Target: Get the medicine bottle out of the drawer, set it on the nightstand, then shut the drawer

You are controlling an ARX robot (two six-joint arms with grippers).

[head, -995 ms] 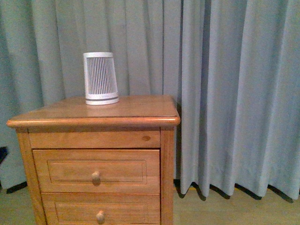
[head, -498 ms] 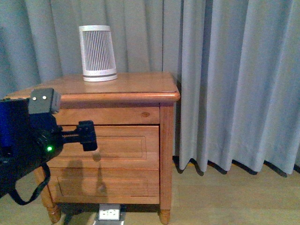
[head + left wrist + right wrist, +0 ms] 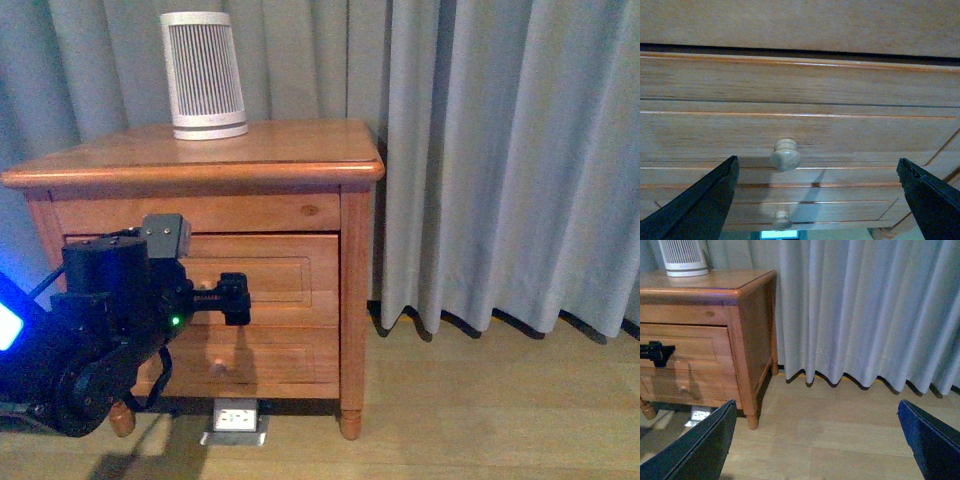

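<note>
Now the left gripper [image 3: 236, 297], jaws spread wide, faces the shut honey-coloured upper wooden drawer [image 3: 290, 270]; its round wooden knob [image 3: 785, 154] lies ahead, nearer one finger. Centre on it, advance, then pinch squarely; the small white medicine bottle is out of sight

Looks like a bedroom in somebody's home, pretty clearly. There's a honey-coloured wooden nightstand [image 3: 200, 178], proper bedside furniture, sitting right in front of long grey curtains [image 3: 500, 150] that hang in folds all the way down. The floor [image 3: 480, 400] is pale wood boards, the homey kind. A white ribbed gadget [image 3: 203, 75] sits on top of the nightstand, and a socket plate [image 3: 236, 417] shows down low underneath it.
</note>
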